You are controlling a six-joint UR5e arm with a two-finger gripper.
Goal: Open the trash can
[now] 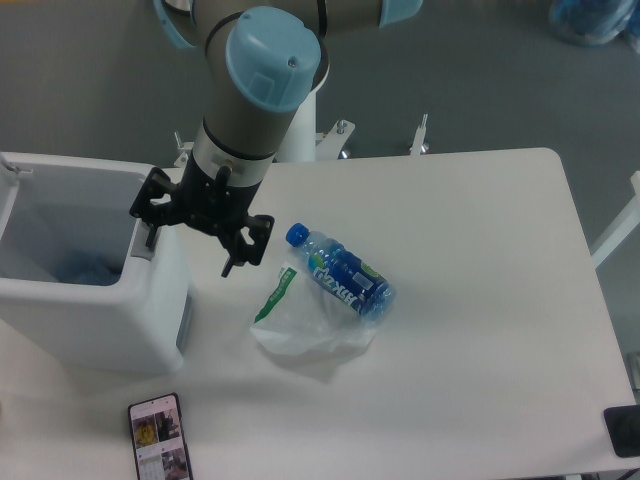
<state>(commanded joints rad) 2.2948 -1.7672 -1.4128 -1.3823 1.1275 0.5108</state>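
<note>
Trash can: you see the trash can [95, 300] at the left end of the bench [480, 330], partly cut off by the left edge of the view. It is a boxy white bin with rounded corners. Its top is open, and you look straight down into the hollow inside, where something pale blue lies at the bottom, too dim to name.
Button strip: a grey strip [146, 235] runs along the bin's right rim, right under the black fingers.
Gripper: your gripper [195, 235] hangs over the right rim of the bin, wrist pointing down and slightly toward the left.
Jaws: apart, holding nothing. One finger [152, 205] sits at the grey strip; you cannot tell whether it touches. The other finger [245, 245] is out over bare bench, to the right of the bin.
Arm: the grey arm with a light blue cap [272, 60] comes down from the top of the view to the wrist.
Bottle: a clear bottle [340, 275] with a blue cap and blue label lies on its side near the bench middle, cap toward the gripper.
Bag: a clear plastic bag [305, 330] with a green mark lies under and just beside the bottle.
Phone: a phone [160, 435] lies face up, screen lit, at the front edge of the bench, near the bin's front corner.
</note>
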